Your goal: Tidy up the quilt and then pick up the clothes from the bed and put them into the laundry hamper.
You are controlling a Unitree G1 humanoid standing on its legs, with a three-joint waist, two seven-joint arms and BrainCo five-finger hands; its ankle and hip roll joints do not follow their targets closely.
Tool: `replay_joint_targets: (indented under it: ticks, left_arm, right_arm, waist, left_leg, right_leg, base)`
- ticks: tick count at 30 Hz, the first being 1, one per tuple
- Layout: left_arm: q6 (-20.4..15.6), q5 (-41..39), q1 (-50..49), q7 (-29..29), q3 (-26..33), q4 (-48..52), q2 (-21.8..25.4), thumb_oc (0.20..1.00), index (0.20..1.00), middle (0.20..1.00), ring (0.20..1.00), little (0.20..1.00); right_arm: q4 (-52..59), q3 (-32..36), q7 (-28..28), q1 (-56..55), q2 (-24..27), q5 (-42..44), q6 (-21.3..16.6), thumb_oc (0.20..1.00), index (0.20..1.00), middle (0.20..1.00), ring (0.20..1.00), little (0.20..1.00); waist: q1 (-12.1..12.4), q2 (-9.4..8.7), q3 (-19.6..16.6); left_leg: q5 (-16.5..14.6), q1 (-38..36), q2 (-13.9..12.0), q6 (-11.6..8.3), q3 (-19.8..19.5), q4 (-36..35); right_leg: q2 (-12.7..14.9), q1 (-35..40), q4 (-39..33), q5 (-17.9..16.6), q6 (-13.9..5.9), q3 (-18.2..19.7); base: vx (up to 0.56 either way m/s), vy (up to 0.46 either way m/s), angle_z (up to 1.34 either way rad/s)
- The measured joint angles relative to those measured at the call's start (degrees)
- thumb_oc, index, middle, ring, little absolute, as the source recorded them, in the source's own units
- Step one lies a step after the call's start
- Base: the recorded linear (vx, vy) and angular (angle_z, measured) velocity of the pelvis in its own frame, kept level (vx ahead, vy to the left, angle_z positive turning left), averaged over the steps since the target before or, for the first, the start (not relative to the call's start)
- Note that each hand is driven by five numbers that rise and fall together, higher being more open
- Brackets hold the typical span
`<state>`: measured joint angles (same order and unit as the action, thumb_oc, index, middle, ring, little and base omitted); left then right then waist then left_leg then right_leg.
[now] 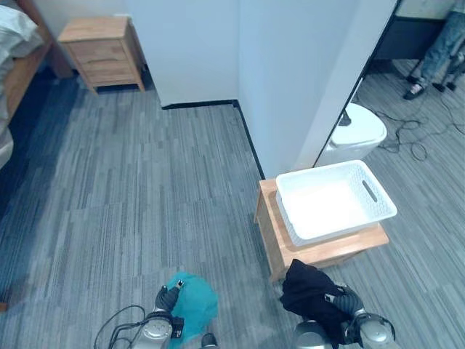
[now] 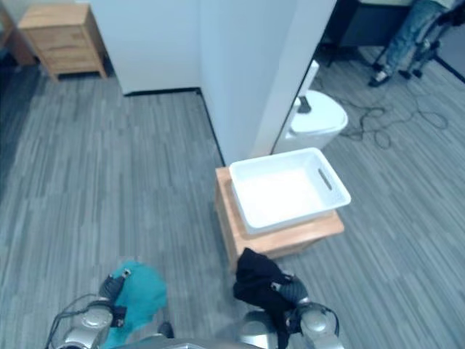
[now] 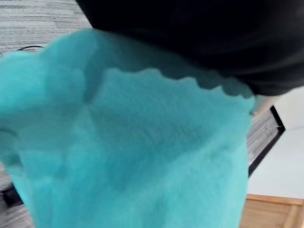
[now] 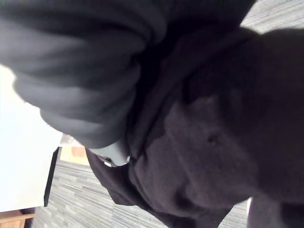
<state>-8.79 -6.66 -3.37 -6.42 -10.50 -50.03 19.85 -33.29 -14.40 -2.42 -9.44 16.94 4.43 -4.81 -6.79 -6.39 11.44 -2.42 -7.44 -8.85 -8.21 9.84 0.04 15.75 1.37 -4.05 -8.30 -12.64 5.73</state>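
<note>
A white slotted laundry hamper [image 1: 336, 202] sits empty on a low wooden stand [image 1: 320, 251] at the right. My left hand [image 1: 167, 299] is at the bottom centre, shut on a teal garment [image 1: 195, 302] that hangs over it; the teal cloth [image 3: 142, 152] covers the left wrist view. My right hand [image 1: 347, 302] is at the bottom right, just in front of the stand, shut on a black garment [image 1: 309, 291]. The black cloth [image 4: 199, 142] drapes across the right wrist view. A corner of the bed [image 1: 13, 65] with white bedding shows at the far left.
A white wall corner [image 1: 276, 87] stands behind the stand. A wooden nightstand [image 1: 102, 51] sits at the back left. A white toilet [image 1: 357, 131] is behind the hamper. A person's legs [image 1: 436, 51] and loose cables [image 1: 407, 134] are at the back right. Grey carpet [image 1: 131, 196] lies open to the left.
</note>
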Motion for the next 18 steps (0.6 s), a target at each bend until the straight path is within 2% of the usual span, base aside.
replay_joint_targets:
  ticks: [1,2,3,4,5,6,7,8,9,10,12,13,15,16,17,18]
  left_arm:
    - [0.0,-0.02,-0.44,-0.41,0.01,-0.02,-0.06,0.2,0.2,0.2,0.2,0.2]
    - [0.04,0.03,-0.26,-0.22,-0.83,0.54,-1.03,0.2,0.2,0.2,0.2,0.2]
    - [0.04,-0.03,-0.01,-0.19,-0.86,1.05,-2.22,0.2,0.2,0.2,0.2,0.2]
    - [0.05,-0.04,0.88,-0.15,-1.41,3.17,-3.69,0.2,0.2,0.2,0.2,0.2]
    - [-0.13,-0.05,0.89,-0.13,-2.2,5.18,-4.11,0.2,0.2,0.2,0.2,0.2]
    - [-0.62,-0.02,0.71,-0.01,-3.32,6.89,-4.13,0.2,0.2,0.2,0.2,0.2]
    - [-1.13,0.01,0.9,0.2,-3.59,7.58,-4.11,0.2,0.2,0.2,0.2,0.2]
    - [-1.02,-0.01,1.16,0.14,-3.73,7.96,-4.26,0.2,0.2,0.2,0.2,0.2]
    - [-1.08,0.03,1.39,0.34,-3.86,8.65,-4.28,0.2,0.2,0.2,0.2,0.2]
    - [-1.05,0.03,2.13,0.42,-3.74,8.63,-4.18,0.2,0.2,0.2,0.2,0.2]
    - [-0.95,0.06,3.73,0.47,-4.04,8.75,-3.48,0.2,0.2,0.2,0.2,0.2]
    - [-0.69,0.08,3.15,0.85,-4.2,9.17,-2.21,0.2,0.2,0.2,0.2,0.2]
    - [0.09,0.24,1.87,2.09,-4.39,8.47,-0.37,0.2,0.2,0.2,0.2,0.2]
    - [0.51,0.32,2.35,2.37,-4.88,7.75,-0.08,0.2,0.2,0.2,0.2,0.2]
    - [0.6,0.68,2.58,2.7,-5.04,7.12,0.2,0.2,0.2,0.2,0.2,0.2]
    - [0.67,0.81,2.52,2.89,-5.03,6.87,0.28,0.2,0.2,0.2,0.2,0.2]
  right_arm:
    - [0.09,-0.44,0.0,0.57,0.05,0.0,0.02,0.2,0.2,0.2,0.2,0.2]
    - [1.1,-0.16,-0.22,2.92,1.27,0.05,-0.1,0.2,0.2,0.2,0.2,0.2]
    - [1.55,-0.08,-0.26,3.51,2.54,0.06,-0.14,0.2,0.2,0.2,0.2,0.2]
    - [2.0,0.54,-0.48,3.71,4.97,0.07,-0.14,0.2,0.2,0.2,0.2,0.2]
    - [2.7,0.7,-0.8,3.63,6.14,0.07,-0.14,0.2,0.2,0.2,0.2,0.2]
    - [3.33,0.8,-1.19,3.81,7.53,0.07,-0.17,0.2,0.2,0.2,0.2,0.2]
    - [3.35,1.65,-1.92,5.05,9.36,0.07,-0.26,0.2,0.2,0.2,0.2,0.2]
    - [3.72,1.36,-2.07,5.98,10.77,0.0,-0.17,0.2,0.2,0.2,0.2,0.2]
    - [5.73,2.5,-2.61,6.59,11.91,0.0,-0.22,0.2,0.2,0.2,0.2,0.2]
    - [6.14,3.9,-2.86,6.22,12.0,0.03,-0.6,0.2,0.2,0.2,0.2,0.2]
    - [6.47,5.53,-3.04,4.04,11.64,0.02,-0.61,0.2,0.2,0.2,0.2,0.2]
    - [7.22,5.57,-3.27,2.86,10.51,0.0,-0.42,0.2,0.2,0.2,0.2,0.2]
    - [7.91,5.58,-3.25,1.62,8.58,-0.02,-0.47,0.2,0.2,0.2,0.2,0.2]
    - [7.94,5.54,-3.21,1.27,8.5,-0.09,-0.45,0.2,0.2,0.2,0.2,0.2]
    - [7.95,5.35,-3.18,1.57,8.47,-0.16,-0.28,0.2,0.2,0.2,0.2,0.2]
    - [8.12,5.4,-3.21,1.44,8.49,-0.37,-0.26,0.2,0.2,0.2,0.2,0.2]
  waist:
    - [0.39,0.97,-0.36]
    - [-0.22,4.97,0.91]
    - [-0.89,6.05,1.23]
    - [-1.74,6.18,1.56]
    - [-2.19,5.65,1.84]
    - [-2.28,5.67,1.89]
    - [-2.49,5.57,1.83]
    - [-1.75,4.84,2.05]
    - [-1.29,3.47,2.32]
    - [-1.99,2.97,2.4]
    - [-3.62,1.9,2.48]
    - [-3.62,-0.26,2.22]
    - [-4.33,-3.25,2.01]
    - [-5.0,-3.97,2.45]
    - [-5.12,-3.4,3.27]
    - [-5.58,-3.64,3.13]
  left_leg:
    - [0.18,0.16,-2.19,-0.99,0.4,-0.4]
    - [2.87,0.53,-6.45,-1.4,0.42,-1.2]
    - [5.24,1.54,-7.85,-1.33,0.65,-1.05]
    - [9.45,2.76,-8.04,0.16,2.28,-0.99]
    - [10.69,3.02,-8.38,-0.03,4.43,-1.55]
    - [10.8,2.47,-7.61,-0.27,5.46,-3.4]
    - [9.92,1.4,-5.48,-0.57,5.29,-3.35]
    - [4.88,2.46,-1.52,-2.23,0.38,1.27]
    - [-1.37,4.57,5.68,1.64,-4.07,7.44]
    - [-2.01,5.45,6.88,3.33,-2.49,8.23]
    - [-3.02,6.29,5.3,4.12,0.69,8.74]
    - [-3.33,5.37,5.77,5.08,2.56,5.47]
    - [-1.64,4.29,6.09,6.12,2.3,2.56]
    - [-1.47,4.24,6.13,6.39,1.97,2.51]
    - [-1.1,4.22,5.53,6.34,2.0,2.29]
    - [-0.6,3.98,5.42,6.44,1.92,1.55]
  right_leg:
    - [-1.87,-0.2,-0.79,1.4,0.36,0.07]
    - [-6.88,-0.43,-0.75,1.13,2.13,-0.99]
    - [-8.13,-0.43,-0.78,1.15,3.19,-2.03]
    - [-8.86,-0.33,-1.12,1.81,4.85,-3.56]
    - [-8.32,-0.29,-1.11,1.96,5.54,-4.27]
    - [-8.36,-0.23,-0.81,1.63,5.72,-4.4]
    - [-9.62,-0.23,-0.79,1.68,7.17,-4.83]
    - [-8.79,-0.74,-0.79,1.36,7.69,-2.14]
    - [-7.1,-1.54,-0.78,0.73,7.79,-0.4]
    - [-7.73,-1.48,-0.75,0.63,7.64,-1.24]
    - [-8.02,-1.33,-0.79,0.39,7.63,-3.1]
    - [-8.57,-1.66,-0.76,0.65,7.27,-3.39]
    - [-8.37,-1.97,-0.57,-0.15,7.04,-2.26]
    - [-8.33,-2.56,1.06,-1.41,5.93,-2.63]
    - [-8.81,-3.77,3.43,-1.71,5.47,-2.74]
    - [-8.95,-4.25,4.51,-2.2,4.75,-2.65]
  base:
    - [-0.06,-0.23,-0.28]
    - [-0.11,-0.342,0.02]
    - [-0.12,-0.3,0.42]
    - [-0.09,-0.212,0.55]
    - [-0.11,-0.315,0.45]
    - [-0.14,-0.417,0.12]
    - [-0.14,-0.417,-0.32]
    - [-0.2,-0.296,-0.68]
    - [-0.13,-0.09,-0.46]
    - [-0.13,-0.089,-0.01]
    - [-0.01,0.012,0.44]
    - [-0.04,0.009,0.12]
    - [-0.13,0.005,-0.05]
    - [-0.12,-0.018,0.11]
    - [-0.02,-0.022,0.16]
    - [-0.02,-0.083,0.03]
